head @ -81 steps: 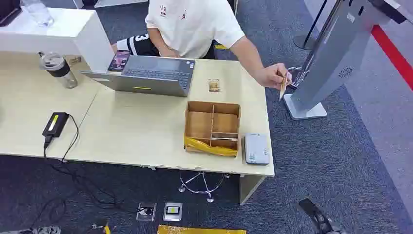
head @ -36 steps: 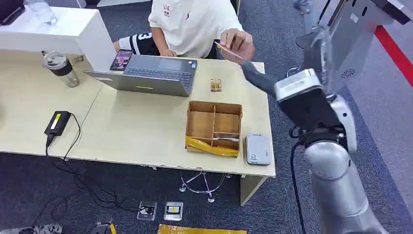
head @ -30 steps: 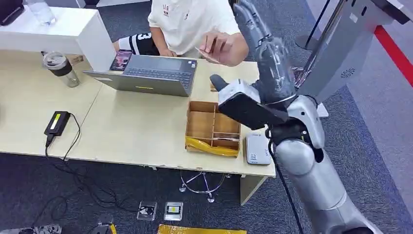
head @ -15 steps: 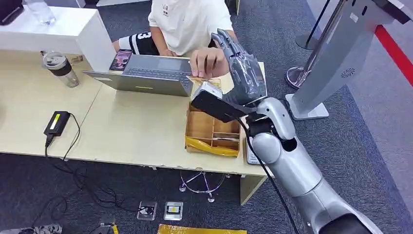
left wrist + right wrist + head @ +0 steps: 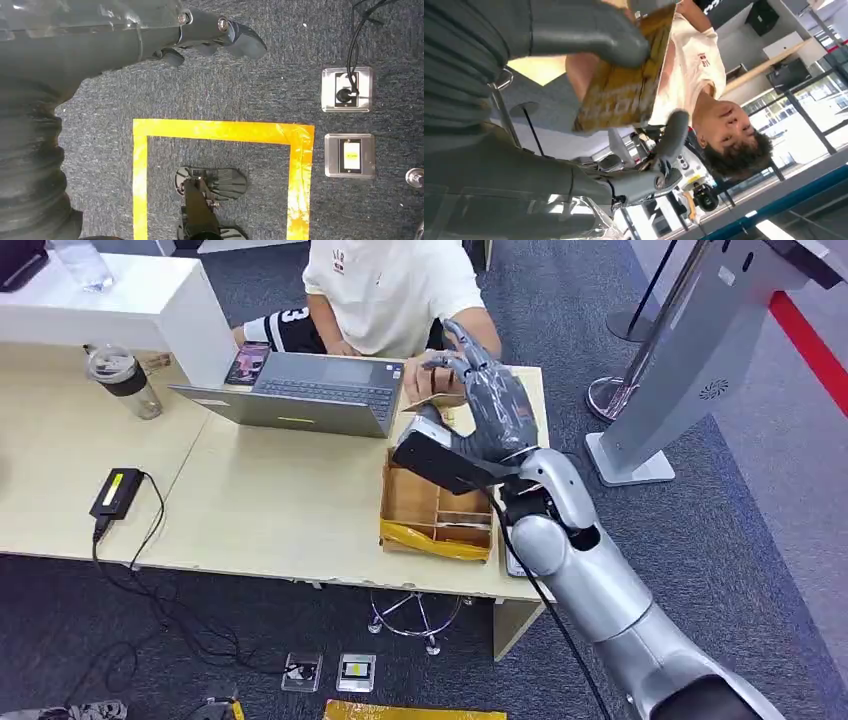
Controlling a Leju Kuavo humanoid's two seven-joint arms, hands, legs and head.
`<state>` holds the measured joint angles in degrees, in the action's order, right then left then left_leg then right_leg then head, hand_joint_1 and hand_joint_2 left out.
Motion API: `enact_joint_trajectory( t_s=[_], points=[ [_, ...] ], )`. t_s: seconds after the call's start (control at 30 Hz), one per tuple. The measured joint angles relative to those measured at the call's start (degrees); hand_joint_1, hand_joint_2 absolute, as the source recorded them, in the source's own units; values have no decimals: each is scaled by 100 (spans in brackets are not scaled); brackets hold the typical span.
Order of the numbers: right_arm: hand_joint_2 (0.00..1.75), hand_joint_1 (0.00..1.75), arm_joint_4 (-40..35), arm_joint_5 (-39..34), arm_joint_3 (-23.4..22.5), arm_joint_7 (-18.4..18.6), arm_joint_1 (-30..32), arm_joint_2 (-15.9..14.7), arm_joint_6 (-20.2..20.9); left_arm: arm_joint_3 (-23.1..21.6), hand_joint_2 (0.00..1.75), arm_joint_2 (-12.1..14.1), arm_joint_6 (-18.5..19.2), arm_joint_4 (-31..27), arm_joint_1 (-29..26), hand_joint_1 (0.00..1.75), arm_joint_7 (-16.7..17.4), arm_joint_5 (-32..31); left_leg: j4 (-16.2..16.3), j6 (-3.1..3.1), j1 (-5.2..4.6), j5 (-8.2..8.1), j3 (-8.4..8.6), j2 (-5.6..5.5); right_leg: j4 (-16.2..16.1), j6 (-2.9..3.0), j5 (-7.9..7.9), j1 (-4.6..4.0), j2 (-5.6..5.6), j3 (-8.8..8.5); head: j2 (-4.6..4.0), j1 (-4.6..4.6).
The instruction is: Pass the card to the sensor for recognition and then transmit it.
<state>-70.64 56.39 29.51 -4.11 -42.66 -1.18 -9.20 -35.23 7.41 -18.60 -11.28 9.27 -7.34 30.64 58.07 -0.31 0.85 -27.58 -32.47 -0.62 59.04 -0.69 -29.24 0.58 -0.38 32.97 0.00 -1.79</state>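
Your right hand (image 5: 490, 410) raised over the bench (image 5: 270, 500), thumb pressed on the card (image 5: 624, 85), person's hand (image 5: 425, 380) just beyond it, wooden box (image 5: 437, 502) beneath, left hand (image 5: 200, 30) holding nothing, fingers loosely curled above the carpet.

card (image 5: 624, 82): far end covered by thumb (image 5: 589, 35), print blurred, unreadable.
card reader (image 5: 512, 562): mostly hidden below right hand (image 5: 490, 415), behind the forearm.
person's hand (image 5: 425, 380): partly hidden behind the fingers (image 5: 470, 348).
left hand (image 5: 150, 35): cut off at picture edge.
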Motion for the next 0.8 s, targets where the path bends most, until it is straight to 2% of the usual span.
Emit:
enact_joint_trajectory(
  t_s=[0.4, 0.8],
  points=[
    [175, 175, 90, -182, -4, 70, 119, -13, -98, 0, 175, -15, 0, 0, -3, 0, 35, -2, 1, 0, 0, 0, 3, 3, 0, 0, 0, 0, 6, 2, 0, 0],
    [175, 175, 157, -1067, -499, 87, 944, -129, -1187, 2, 175, -15, -79, -2, -9, 0, 188, 186, 1, -1, 0, -2, 2, 5, -2, 0, 0, 0, 7, 3, 0, 0]
  ],
)
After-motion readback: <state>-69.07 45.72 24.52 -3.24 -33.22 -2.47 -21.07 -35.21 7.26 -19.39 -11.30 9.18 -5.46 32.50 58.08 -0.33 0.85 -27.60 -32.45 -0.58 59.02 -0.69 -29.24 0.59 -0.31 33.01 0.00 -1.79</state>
